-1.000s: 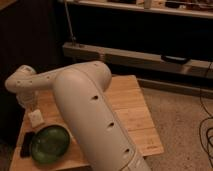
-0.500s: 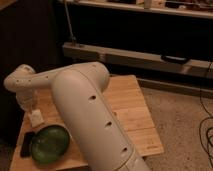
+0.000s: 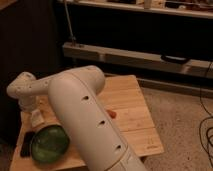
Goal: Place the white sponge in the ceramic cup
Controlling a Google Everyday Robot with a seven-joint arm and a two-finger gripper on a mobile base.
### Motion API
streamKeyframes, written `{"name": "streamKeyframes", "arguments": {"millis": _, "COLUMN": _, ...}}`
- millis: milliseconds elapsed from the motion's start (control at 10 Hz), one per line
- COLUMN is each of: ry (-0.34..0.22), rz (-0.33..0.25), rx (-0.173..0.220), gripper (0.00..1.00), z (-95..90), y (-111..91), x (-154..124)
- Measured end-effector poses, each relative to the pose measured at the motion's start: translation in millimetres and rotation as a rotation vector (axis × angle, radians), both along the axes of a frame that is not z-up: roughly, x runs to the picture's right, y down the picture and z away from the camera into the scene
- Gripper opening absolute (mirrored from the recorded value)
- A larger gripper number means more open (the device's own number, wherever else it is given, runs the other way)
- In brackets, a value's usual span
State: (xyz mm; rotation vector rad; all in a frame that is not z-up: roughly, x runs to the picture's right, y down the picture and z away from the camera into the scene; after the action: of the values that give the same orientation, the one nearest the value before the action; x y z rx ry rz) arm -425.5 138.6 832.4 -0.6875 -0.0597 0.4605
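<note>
In the only camera view, the thick white robot arm (image 3: pixel 85 110) crosses the picture from the lower middle to the left, and its claw (image 3: pixel 31 109) hangs down over the left part of the light wooden tabletop (image 3: pixel 135 107). I cannot tell if the claw is apart, together or clamped on something. Directly under the claw there is a small white object (image 3: pixel 36 119), touching it or almost touching it. I cannot tell if this is the sponge or the cup. Just in front of the claw stands a wide round green bowl (image 3: pixel 49 143), with a flat dark object (image 3: pixel 25 145) beside it. A small reddish object (image 3: pixel 112 114) lies well to the right of the claw.
</note>
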Motion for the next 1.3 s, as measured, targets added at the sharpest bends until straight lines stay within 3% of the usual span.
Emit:
{"name": "streamKeyframes", "arguments": {"millis": 400, "ry": 0.005, "rz": -0.016, "rx": -0.01, "gripper": 0.8, "z": 6.0, "y": 16.7, "x": -5.0}}
{"name": "streamKeyframes", "arguments": {"millis": 900, "ry": 0.008, "rz": 0.008, "rx": -0.059, "gripper": 0.8, "z": 15.4, "y": 20.0, "x": -18.4}}
{"name": "streamKeyframes", "arguments": {"millis": 1300, "ry": 0.036, "rz": 0.027, "rx": -0.058, "gripper": 0.8, "z": 24.2, "y": 14.6, "x": -21.9}}
